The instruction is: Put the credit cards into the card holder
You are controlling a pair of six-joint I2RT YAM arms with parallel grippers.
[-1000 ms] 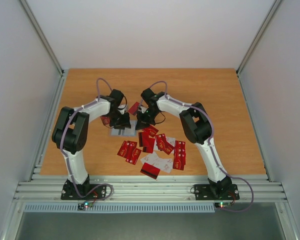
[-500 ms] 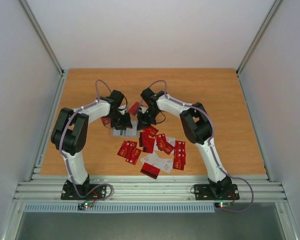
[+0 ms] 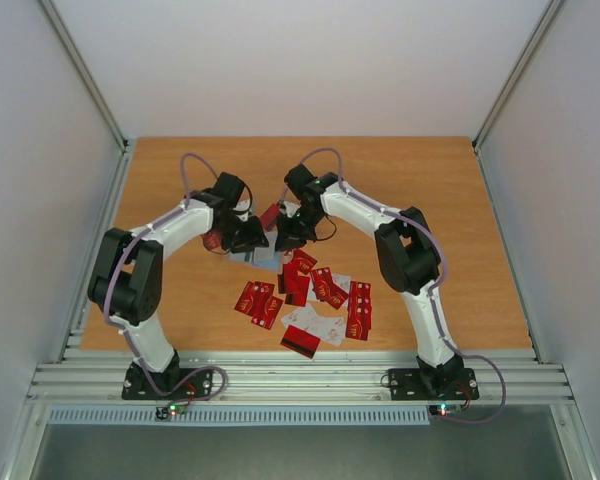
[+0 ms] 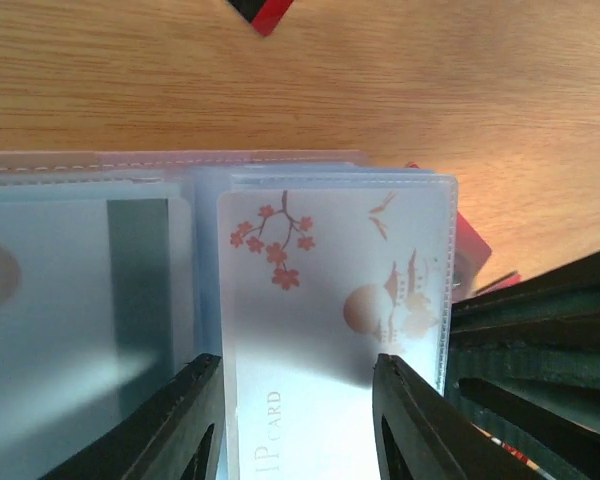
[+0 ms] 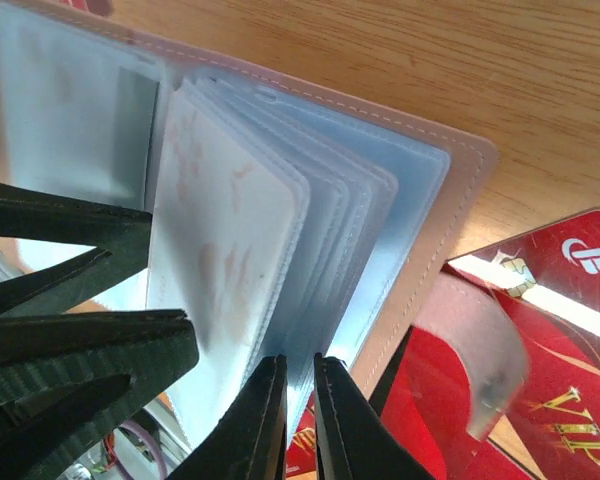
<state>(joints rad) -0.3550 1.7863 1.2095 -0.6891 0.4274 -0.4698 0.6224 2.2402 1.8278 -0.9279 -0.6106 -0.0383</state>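
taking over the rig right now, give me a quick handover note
left pincer: jaws apart, astride the front sleeve of the card holder.
right pincer: nearly closed, apparently pinching the holder's sleeve edges.
card holder: open between both pincers; its front sleeve shows a pale blossom-print card.
credit cards: most lie scattered on the table, nearer the bases.
done: at least two cards in. left: nearly all the rest.

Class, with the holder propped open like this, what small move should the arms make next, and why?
Probably draw the left fingers back from the frosted blossom-printed sleeve and reach for a glossy red card: the right fingers pinch the clear leaves of the tan card holder, and neither arm carries a card.
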